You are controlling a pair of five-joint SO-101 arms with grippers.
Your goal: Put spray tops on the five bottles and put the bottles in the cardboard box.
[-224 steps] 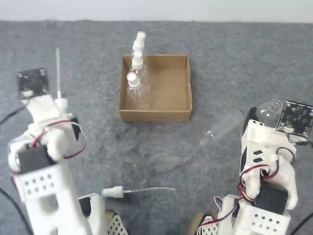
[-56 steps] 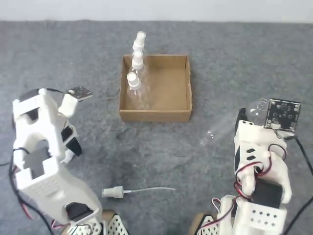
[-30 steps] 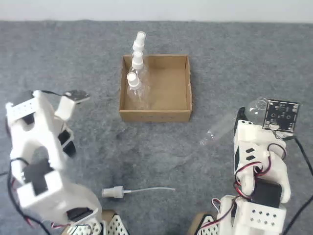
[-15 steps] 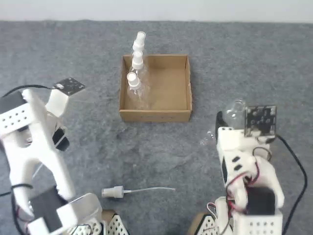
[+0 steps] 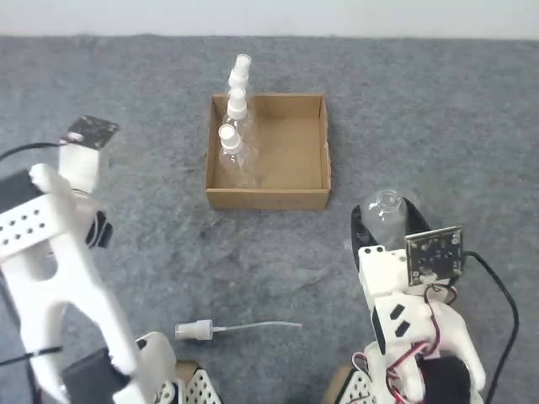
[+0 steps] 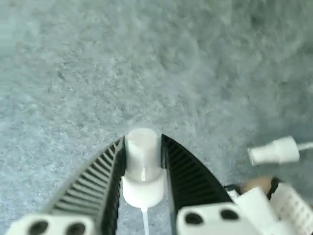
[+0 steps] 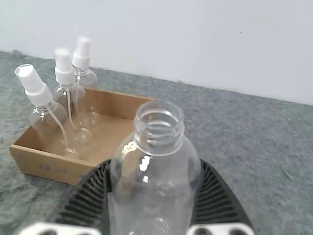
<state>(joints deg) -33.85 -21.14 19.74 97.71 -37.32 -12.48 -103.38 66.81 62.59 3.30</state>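
Lab-like robot test setup: grey felt-covered surface (image 5: 438, 109), bare white wall (image 7: 205, 39) behind, white plastic left arm (image 5: 50, 244), right arm (image 5: 404, 324) alongside.

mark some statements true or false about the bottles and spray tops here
1. Three bottles with spray tops stand in the cardboard box. True.
2. The right gripper holds a bottle with a spray top on. False: its neck is open.
3. The left gripper is empty. False: it is shut on a spray top.
4. A loose spray top lies on the grey mat. True.
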